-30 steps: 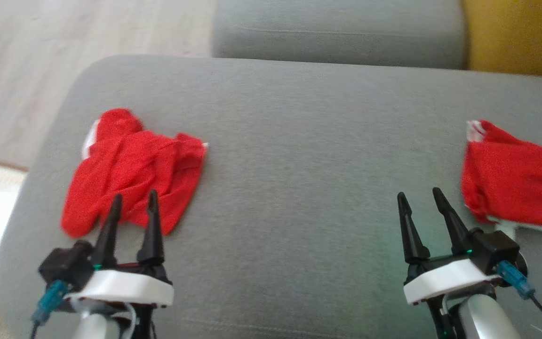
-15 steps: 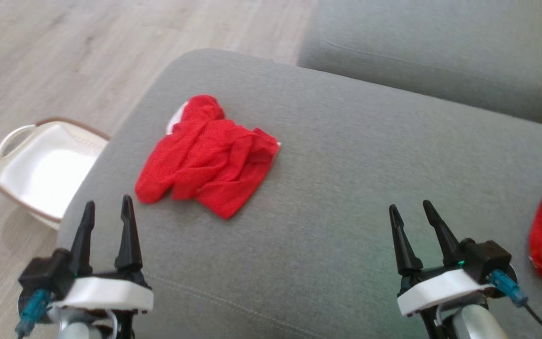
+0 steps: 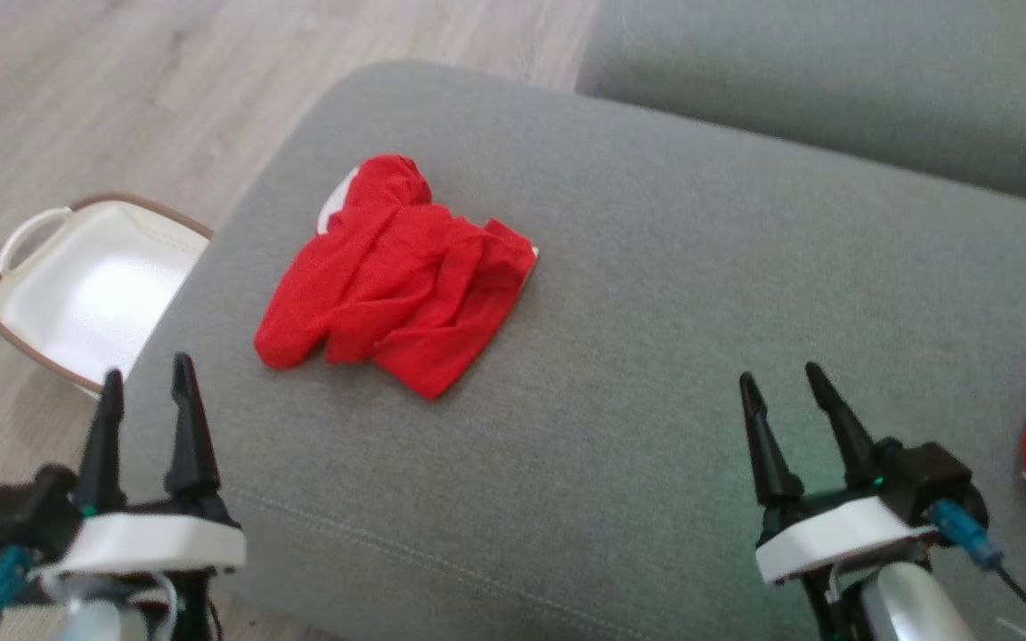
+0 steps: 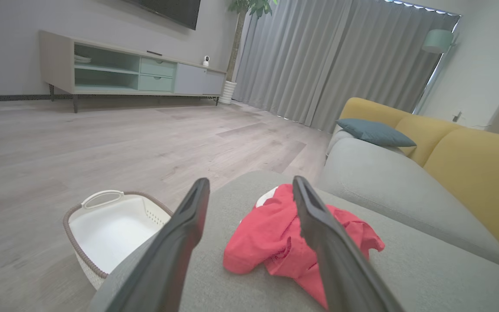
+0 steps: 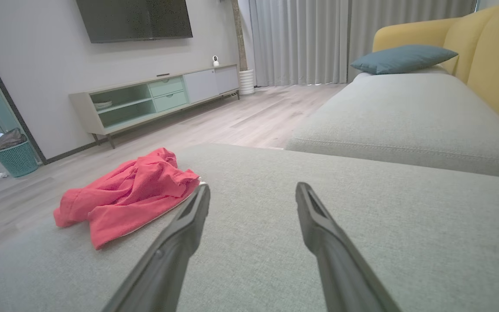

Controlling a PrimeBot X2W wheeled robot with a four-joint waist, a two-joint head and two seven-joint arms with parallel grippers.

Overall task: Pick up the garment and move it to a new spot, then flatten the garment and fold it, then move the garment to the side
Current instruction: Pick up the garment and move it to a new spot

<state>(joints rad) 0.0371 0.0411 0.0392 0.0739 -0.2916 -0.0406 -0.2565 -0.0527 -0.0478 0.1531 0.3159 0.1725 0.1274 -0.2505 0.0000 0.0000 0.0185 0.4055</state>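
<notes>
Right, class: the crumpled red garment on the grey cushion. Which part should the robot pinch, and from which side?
Pinch a raised fold in the middle of the red garment, coming down from above with the nearer left gripper. Those ridges stand proud of the cushion; the flat edges probably give little to catch.

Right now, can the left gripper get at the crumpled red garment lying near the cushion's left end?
Probably yes: the left gripper is open and empty, the red garment lies uncovered ahead on the cushion, nothing between them.
</notes>
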